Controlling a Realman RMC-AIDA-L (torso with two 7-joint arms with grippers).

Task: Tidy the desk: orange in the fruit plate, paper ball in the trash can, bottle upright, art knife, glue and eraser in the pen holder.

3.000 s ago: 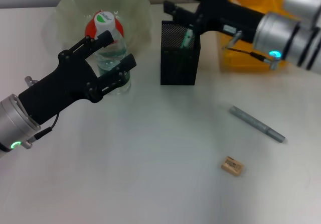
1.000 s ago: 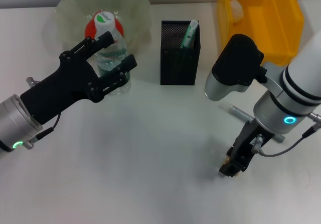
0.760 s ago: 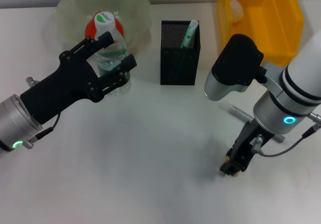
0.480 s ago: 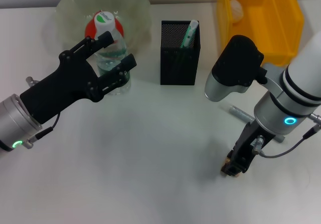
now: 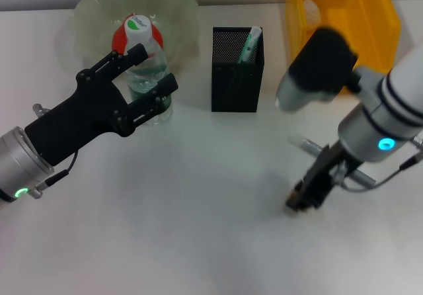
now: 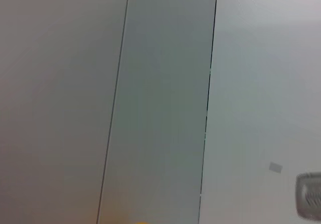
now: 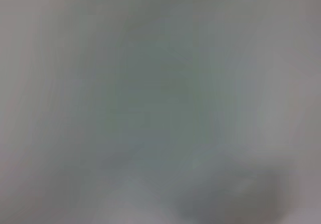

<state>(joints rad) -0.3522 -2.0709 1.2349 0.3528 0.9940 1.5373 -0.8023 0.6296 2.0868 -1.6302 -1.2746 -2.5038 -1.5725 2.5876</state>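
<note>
My right gripper (image 5: 299, 200) hangs low over the table at the front right, shut on the eraser, which is almost hidden between its fingers. The grey art knife (image 5: 309, 145) lies just behind it, mostly covered by the arm. In the black mesh pen holder (image 5: 236, 83) stands the green glue (image 5: 250, 43). The bottle (image 5: 147, 67) stands upright with my open left gripper (image 5: 154, 67) in front of it. Behind the bottle the orange (image 5: 120, 37) rests in the glass fruit plate (image 5: 178, 10). The paper ball (image 5: 311, 10) lies in the yellow trash can (image 5: 350, 24).
The trash can stands at the back right, close beside the pen holder. The right arm's grey elbow housing (image 5: 317, 67) hangs above the table between them. The left wrist view shows a pale surface with seams and a grey fitting, the right one only a blur.
The right gripper has lifted off the table with the eraser and shifted slightly back and left, and the arm's upper part swung right. The left arm and bottle have not moved.
</note>
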